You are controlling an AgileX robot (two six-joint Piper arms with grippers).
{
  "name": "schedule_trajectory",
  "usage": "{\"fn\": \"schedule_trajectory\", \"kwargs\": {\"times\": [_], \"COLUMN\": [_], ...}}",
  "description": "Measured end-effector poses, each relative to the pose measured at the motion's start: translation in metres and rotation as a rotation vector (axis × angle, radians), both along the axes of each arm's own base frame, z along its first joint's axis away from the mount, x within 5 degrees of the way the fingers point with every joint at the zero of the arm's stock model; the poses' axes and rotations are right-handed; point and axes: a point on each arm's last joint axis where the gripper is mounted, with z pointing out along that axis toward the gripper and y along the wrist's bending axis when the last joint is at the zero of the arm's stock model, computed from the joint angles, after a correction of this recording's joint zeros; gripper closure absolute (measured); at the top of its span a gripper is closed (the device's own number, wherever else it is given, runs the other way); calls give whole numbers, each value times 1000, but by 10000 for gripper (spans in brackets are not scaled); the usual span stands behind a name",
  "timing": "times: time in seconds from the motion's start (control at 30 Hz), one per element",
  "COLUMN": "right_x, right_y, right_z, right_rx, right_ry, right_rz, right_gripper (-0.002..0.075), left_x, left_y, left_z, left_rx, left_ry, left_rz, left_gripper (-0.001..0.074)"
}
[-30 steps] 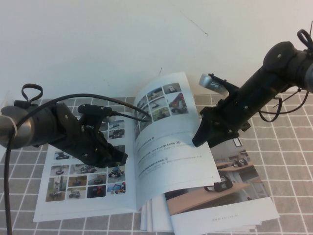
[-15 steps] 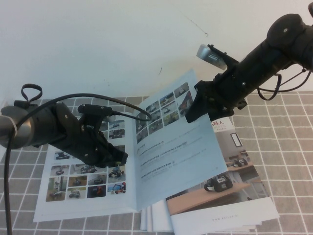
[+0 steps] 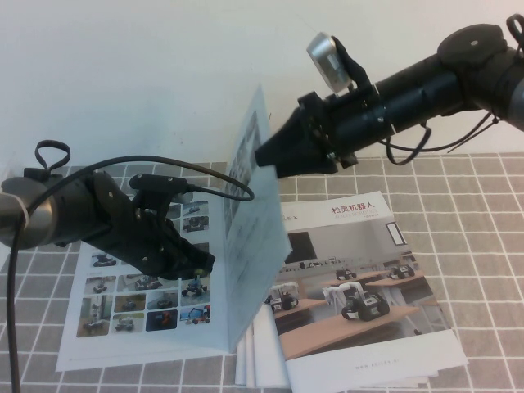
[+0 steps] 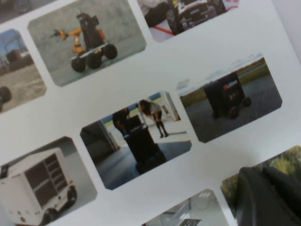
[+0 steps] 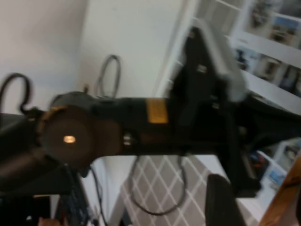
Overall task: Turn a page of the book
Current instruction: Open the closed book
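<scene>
Glossy page (image 3: 250,237) stands near vertical, leaning against the right gripper (image 3: 264,155); it may slip free and fall back, while the left gripper (image 3: 201,264), fingers closed, presses the book (image 3: 123,327) near the counter's left edge.

A tabletop (image 3: 483,209) covered in a grey tile-pattern cloth with white grid lines, meeting a plain white wall. On it lies an open book (image 3: 131,295) at the left, and beside it a stack of brochures (image 3: 368,327), the book's edge overlapping them.
</scene>
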Motion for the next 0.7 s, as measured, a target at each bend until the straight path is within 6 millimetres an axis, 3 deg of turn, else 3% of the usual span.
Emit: {"fn": "schedule_trajectory", "kwargs": {"times": [0.13,0.7], "right_x": [-2,-4], "right_y": [8,10], "right_z": [6,3], "right_rx": [56,12], "right_ry": [-22,-45], "right_rz": [17,38], "right_gripper": [392,392], "left_x": [0,0], "left_y": [0,-1], "left_z": [0,0], "left_rx": [-1,-18], "left_ry": [-1,7], "left_rz": [2,4], "left_gripper": [738,738]}}
